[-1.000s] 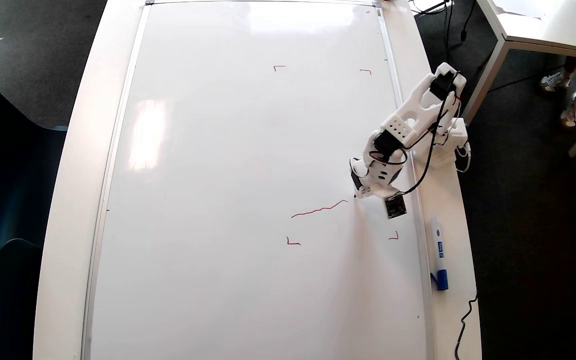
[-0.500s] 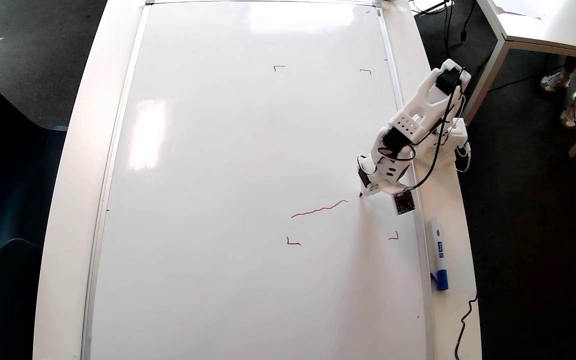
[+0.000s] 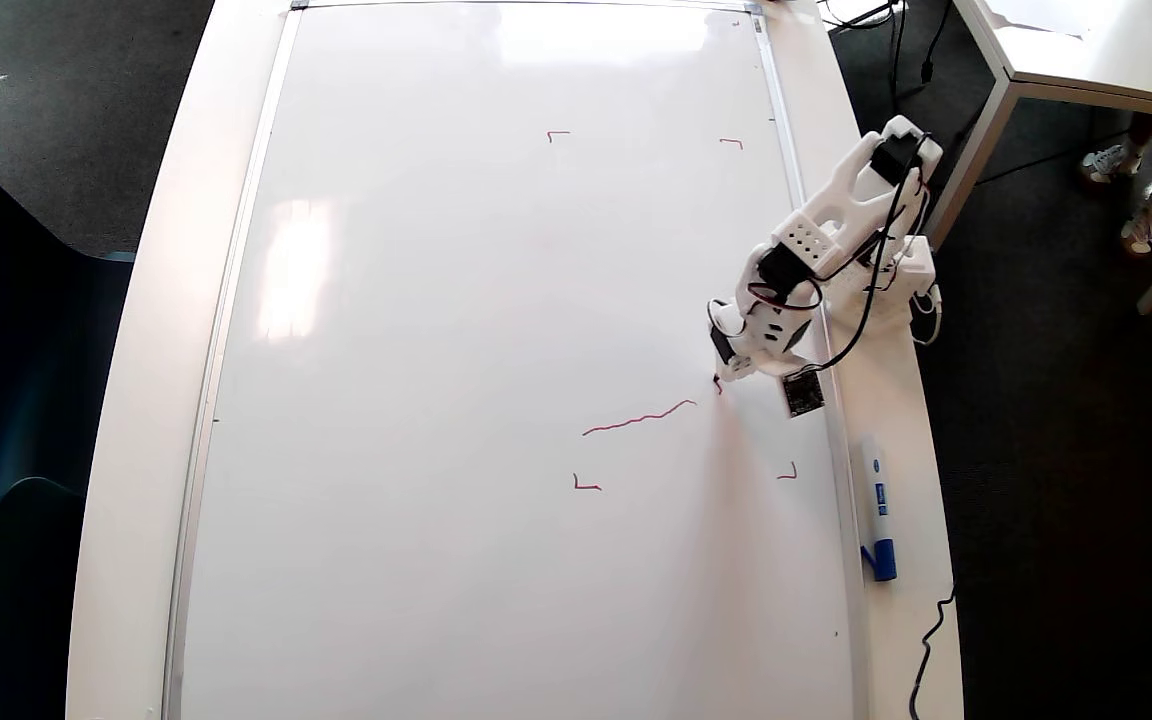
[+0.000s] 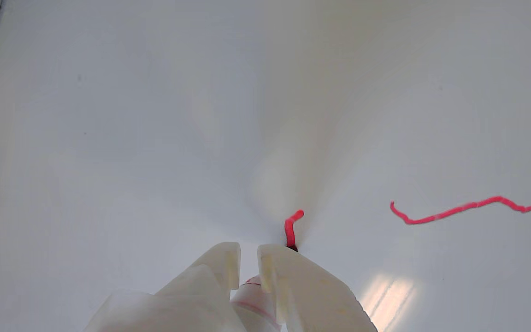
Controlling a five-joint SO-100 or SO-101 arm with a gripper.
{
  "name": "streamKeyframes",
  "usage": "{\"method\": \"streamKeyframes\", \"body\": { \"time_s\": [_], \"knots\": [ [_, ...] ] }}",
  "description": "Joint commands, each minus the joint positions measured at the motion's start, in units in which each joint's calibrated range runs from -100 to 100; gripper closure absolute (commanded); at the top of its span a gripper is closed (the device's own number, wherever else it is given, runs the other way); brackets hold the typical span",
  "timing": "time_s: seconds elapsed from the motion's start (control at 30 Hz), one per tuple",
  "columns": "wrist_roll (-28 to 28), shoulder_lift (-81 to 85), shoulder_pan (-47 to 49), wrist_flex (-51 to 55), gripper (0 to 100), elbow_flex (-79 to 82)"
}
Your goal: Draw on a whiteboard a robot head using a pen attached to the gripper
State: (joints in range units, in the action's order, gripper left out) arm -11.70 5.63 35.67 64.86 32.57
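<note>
Overhead view: whiteboard lies flat on the desk. Gripper sits over the board's right side, pen tip touching it. The wavy line runs just lower-left of the tip. A spare marker lies on the desk, right of the board's frame.

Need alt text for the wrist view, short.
A white pincer grips a pen whose tip has just left a short red stroke on the whiteboard. A longer wavy red line lies apart to its right.
</note>
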Motion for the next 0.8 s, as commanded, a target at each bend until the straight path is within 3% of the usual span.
{"method": "streamKeyframes", "body": {
  "time_s": [0.0,0.77],
  "knots": [
    [1.73,1.29,-3.74,0.47,99,0.97],
    [9.45,1.37,-18.69,6.38,99,2.43]
  ]
}}
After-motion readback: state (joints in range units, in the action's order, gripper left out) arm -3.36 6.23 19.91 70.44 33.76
